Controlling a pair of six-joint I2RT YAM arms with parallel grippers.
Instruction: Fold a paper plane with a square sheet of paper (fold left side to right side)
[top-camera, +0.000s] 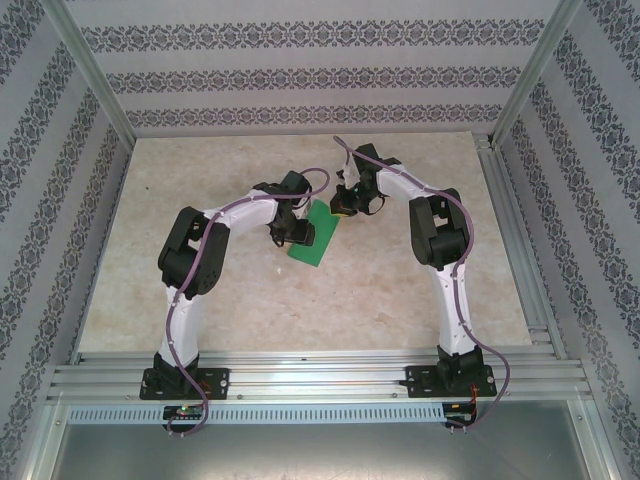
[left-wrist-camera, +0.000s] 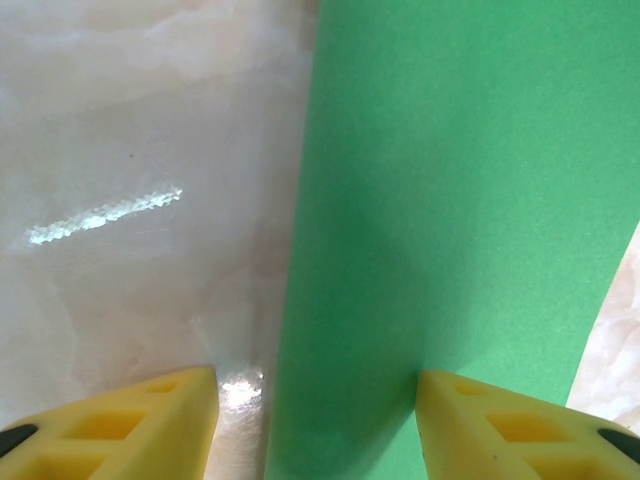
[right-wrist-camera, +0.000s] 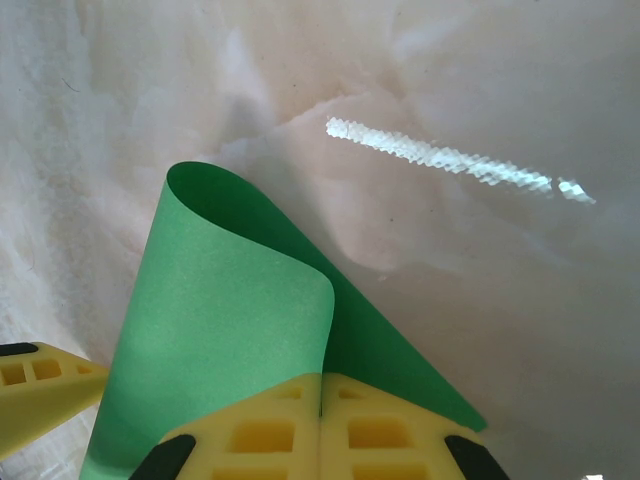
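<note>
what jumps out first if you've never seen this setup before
The bright green sheet of paper stands out between the two arms on the pale marbled table. The right tool is shut on it, curling it over in a loop, while the left tool hangs open astride its edge.

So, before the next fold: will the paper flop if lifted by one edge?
Likely floppy: the paper curls over itself where the right gripper pinches it. Thin, so probably light and apt to slide on the glossy table.
</note>
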